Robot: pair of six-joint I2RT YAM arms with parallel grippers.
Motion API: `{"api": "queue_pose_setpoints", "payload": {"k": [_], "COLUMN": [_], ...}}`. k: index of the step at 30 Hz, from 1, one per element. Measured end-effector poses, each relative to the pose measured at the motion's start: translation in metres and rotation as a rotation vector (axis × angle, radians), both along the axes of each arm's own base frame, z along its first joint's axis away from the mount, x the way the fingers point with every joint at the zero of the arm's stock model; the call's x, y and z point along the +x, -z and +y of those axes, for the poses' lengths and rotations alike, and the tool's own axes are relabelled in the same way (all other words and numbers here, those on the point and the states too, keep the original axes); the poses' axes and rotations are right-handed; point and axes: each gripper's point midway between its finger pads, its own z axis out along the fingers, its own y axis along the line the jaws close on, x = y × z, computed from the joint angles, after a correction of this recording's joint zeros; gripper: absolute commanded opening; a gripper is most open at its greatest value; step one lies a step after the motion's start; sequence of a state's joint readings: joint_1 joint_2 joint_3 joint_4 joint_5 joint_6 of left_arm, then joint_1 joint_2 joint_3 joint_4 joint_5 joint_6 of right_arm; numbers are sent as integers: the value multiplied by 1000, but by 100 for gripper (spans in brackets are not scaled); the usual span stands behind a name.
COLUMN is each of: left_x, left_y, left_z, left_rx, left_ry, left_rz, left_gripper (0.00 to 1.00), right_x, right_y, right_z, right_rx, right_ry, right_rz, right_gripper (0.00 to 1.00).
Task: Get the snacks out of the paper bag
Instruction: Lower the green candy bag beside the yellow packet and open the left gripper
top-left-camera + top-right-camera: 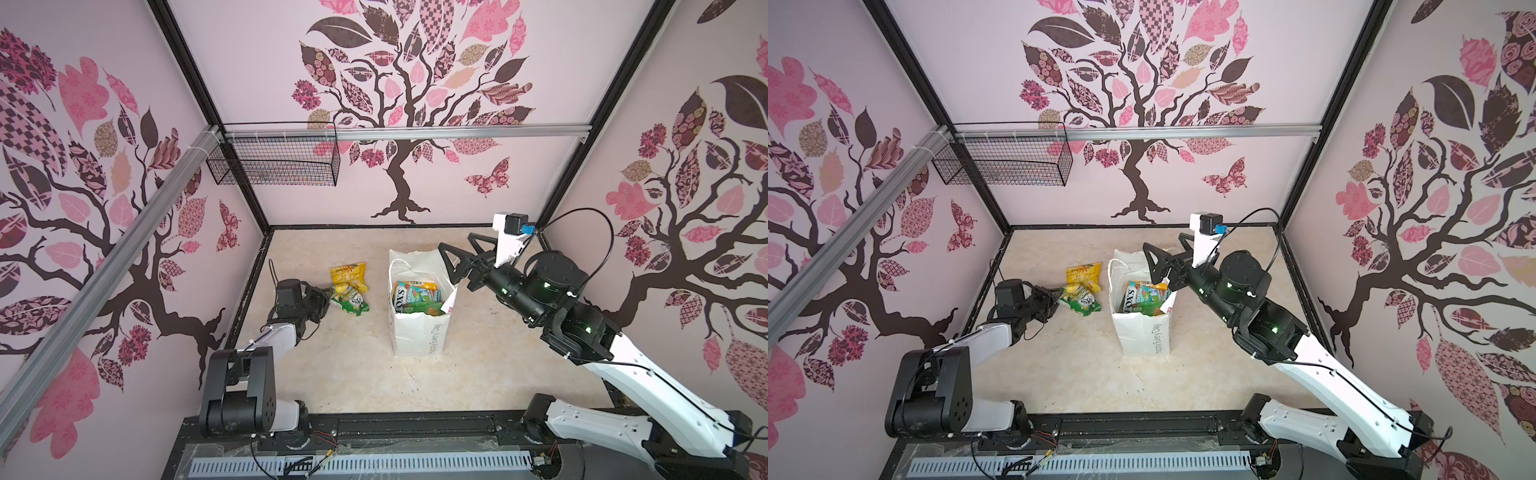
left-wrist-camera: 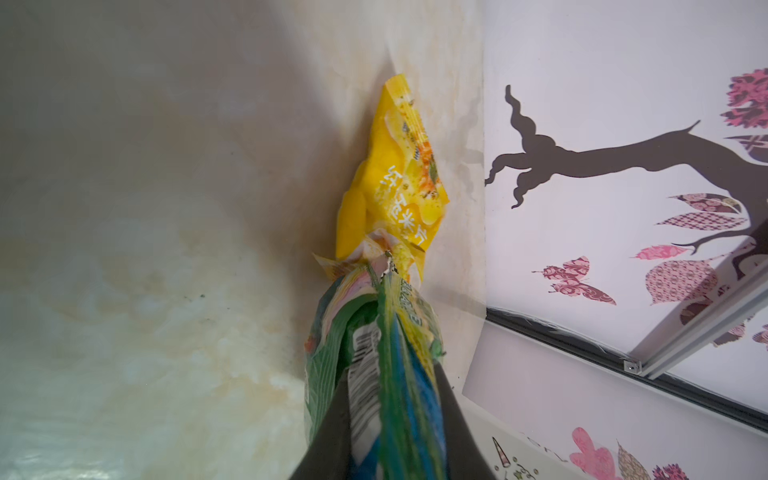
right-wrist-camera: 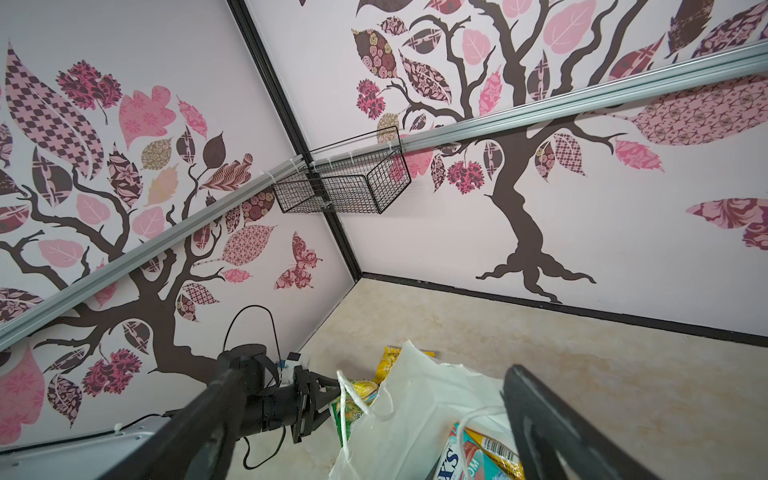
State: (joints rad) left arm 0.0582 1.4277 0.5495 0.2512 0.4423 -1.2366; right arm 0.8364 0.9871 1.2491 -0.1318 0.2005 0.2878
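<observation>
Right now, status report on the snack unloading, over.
Left gripper shut on green packet, beside one yellow packet outside. Right gripper open above paper bag. FOX'S packets in bag. Mouth unobstructed.

I see my left gripper (image 2: pixel 390 386) pinching a green packet (image 2: pixel 365 328). A yellow packet (image 2: pixel 386 187) lies just beyond it.

2 snacks (image 1: pixel 348 287) L of bag (image 1: pixel 419 336)

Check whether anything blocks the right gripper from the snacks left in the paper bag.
Nothing visible does. The right gripper hangs open just above the open mouth of the paper bag, by its rim, and the snacks inside lie uncovered at the top.
</observation>
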Motion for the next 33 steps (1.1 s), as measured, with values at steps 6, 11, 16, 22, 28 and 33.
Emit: {"api": "queue_pose_setpoints", "payload": {"k": [6,11,16,22,28,33], "left_x": [-5,-7,-15,-25,-40,-52], "left_y": [23,26,28,25,16,-9], "left_z": [-2,-1,4,11,22,36], "left_rx": [-15,-3,48,116,204,316], "left_ry": [8,6,4,-4,-19,-44], "left_rz": [52,64,88,105,118,80], "left_gripper": [14,32,50,70,83,84], "right_x": [1,2,3,3,3,3], "right_y": [5,6,7,8,7,5], "right_z": [-1,-1,0,0,0,1], "right_rx": [-15,-17,-21,-22,-22,-23], "right_ry": [9,12,12,12,12,11], "right_rz": [14,16,19,20,18,15], "right_gripper": [100,100,100,100,100,100]}}
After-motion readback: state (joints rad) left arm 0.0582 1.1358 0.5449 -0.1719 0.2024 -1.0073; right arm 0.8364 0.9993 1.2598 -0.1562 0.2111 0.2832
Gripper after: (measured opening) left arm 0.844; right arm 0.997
